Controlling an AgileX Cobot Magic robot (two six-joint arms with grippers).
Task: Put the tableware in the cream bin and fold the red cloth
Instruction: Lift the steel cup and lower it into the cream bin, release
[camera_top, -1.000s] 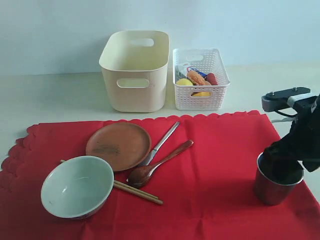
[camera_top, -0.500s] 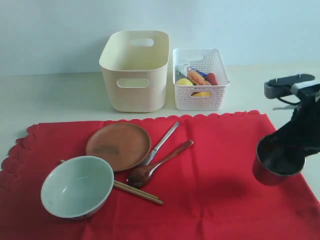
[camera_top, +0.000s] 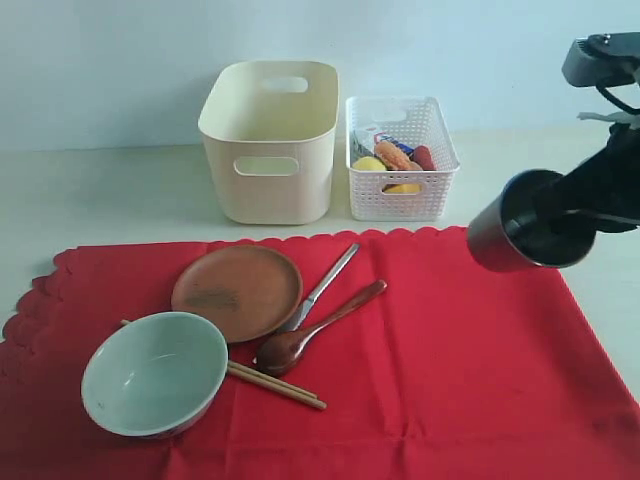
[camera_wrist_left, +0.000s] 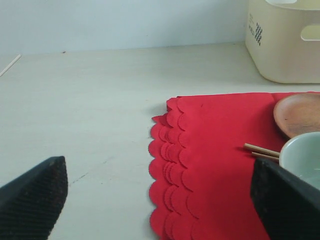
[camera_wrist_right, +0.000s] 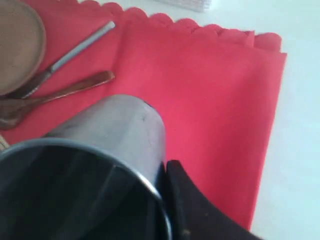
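My right gripper (camera_top: 578, 212) is shut on the steel cup (camera_top: 520, 235), which hangs tilted on its side above the right part of the red cloth (camera_top: 440, 370). In the right wrist view one finger (camera_wrist_right: 200, 210) presses the cup's rim (camera_wrist_right: 115, 135). On the cloth's left lie the pale bowl (camera_top: 153, 372), brown plate (camera_top: 237, 290), wooden spoon (camera_top: 315, 328), metal utensil (camera_top: 325, 284) and chopsticks (camera_top: 275, 384). The cream bin (camera_top: 270, 190) stands behind them. My left gripper (camera_wrist_left: 160, 200) is open, held well above the table, facing the cloth's left scalloped edge (camera_wrist_left: 170, 165).
A white perforated basket (camera_top: 400, 195) with food stands right of the cream bin. Bare pale table (camera_wrist_left: 90, 110) stretches left of the cloth and behind it. A pale wall closes the back.
The right gripper closed on the steel cup, lifted it off the cloth and carried it up and leftward while tipping it on its side. The left gripper has not moved.
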